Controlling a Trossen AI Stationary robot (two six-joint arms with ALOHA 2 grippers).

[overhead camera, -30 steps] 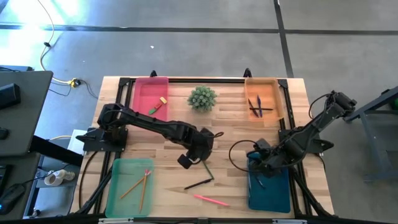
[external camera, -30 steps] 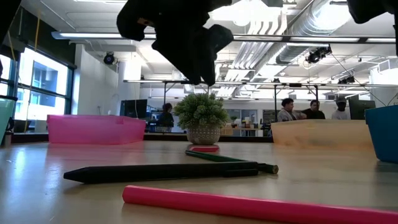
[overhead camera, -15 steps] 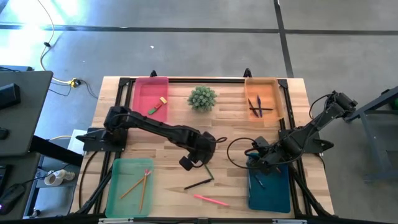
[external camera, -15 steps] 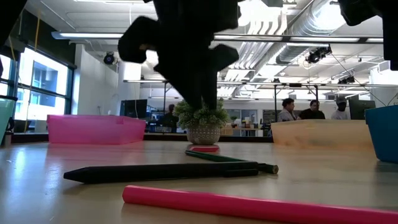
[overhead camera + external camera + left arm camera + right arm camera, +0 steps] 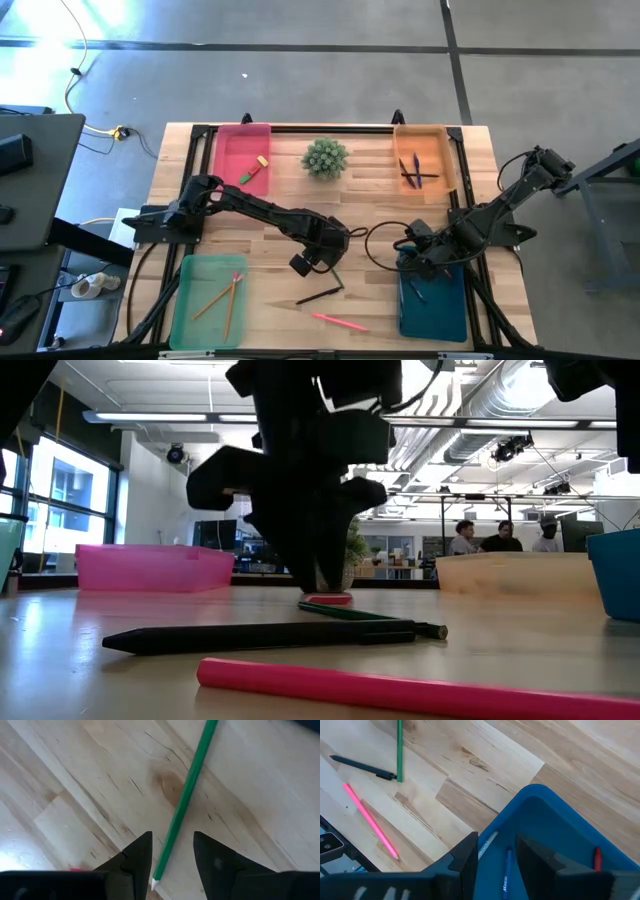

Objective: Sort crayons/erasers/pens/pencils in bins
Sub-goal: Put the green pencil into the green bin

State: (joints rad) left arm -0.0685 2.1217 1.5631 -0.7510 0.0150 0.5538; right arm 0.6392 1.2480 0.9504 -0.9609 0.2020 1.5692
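Observation:
A dark green pencil (image 5: 187, 795) lies flat on the wood table (image 5: 270, 270), with its pale tip between the fingers of my left gripper (image 5: 170, 837). That gripper is open, points down close over the table (image 5: 320, 582), and touches nothing. A black pen (image 5: 318, 296) and a pink pencil (image 5: 338, 321) lie nearer the front edge. A red eraser (image 5: 327, 599) sits on the table just behind the gripper. My right gripper (image 5: 497, 842) hangs open over the far corner of the teal bin (image 5: 432, 315), which holds a blue crayon (image 5: 506, 875) and a red one (image 5: 596, 857).
The green bin (image 5: 208, 300) at front left holds pencils. At the back, the pink bin (image 5: 243, 160) holds erasers and the orange bin (image 5: 420, 165) holds pens. A small potted plant (image 5: 325, 157) stands between these two. People sit far off in the room.
My left gripper has sunk toward the table and drifted slightly toward the near edge, coming down over the green pencil's tip end. The pencil, pen and pink pencil have stayed where they were.

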